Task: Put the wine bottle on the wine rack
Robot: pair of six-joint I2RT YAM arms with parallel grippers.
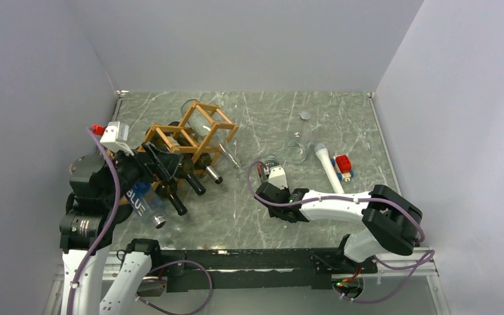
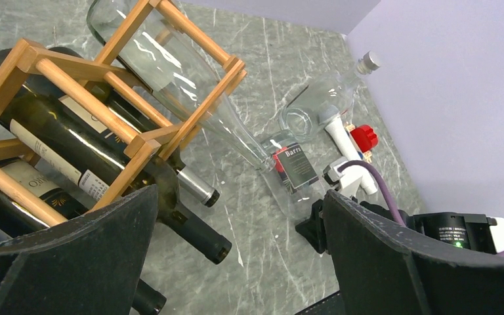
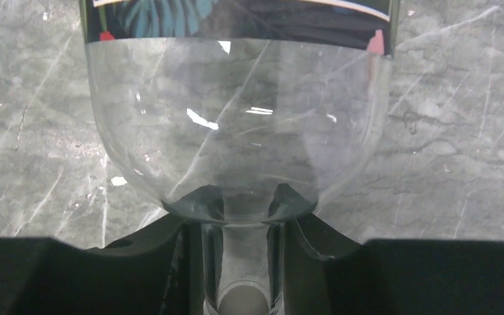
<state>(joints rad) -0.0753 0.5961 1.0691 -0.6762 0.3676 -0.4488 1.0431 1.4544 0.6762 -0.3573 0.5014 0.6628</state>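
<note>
A clear wine bottle (image 3: 236, 118) with a dark label lies on the marble table (image 1: 341, 216), right of the wine rack (image 1: 200, 128). My right gripper (image 3: 243, 220) is shut on its neck, the fingers (image 3: 184, 262) pressed against both sides. From the top view the bottle (image 1: 266, 164) lies just beyond the right gripper (image 1: 268, 186). The wooden rack (image 2: 138, 141) holds several dark bottles and a clear one in its upper cell. My left gripper (image 2: 241, 193) hangs wide open over the rack's near end (image 1: 161, 164), holding nothing.
A white microphone (image 1: 328, 167), a red and white block (image 1: 343, 164), and a clear glass (image 1: 296, 152) bottle with a cap on its neck lie on the right half of the table. A blue-labelled bottle (image 1: 141, 200) sticks out of the rack's near side. Walls enclose three sides.
</note>
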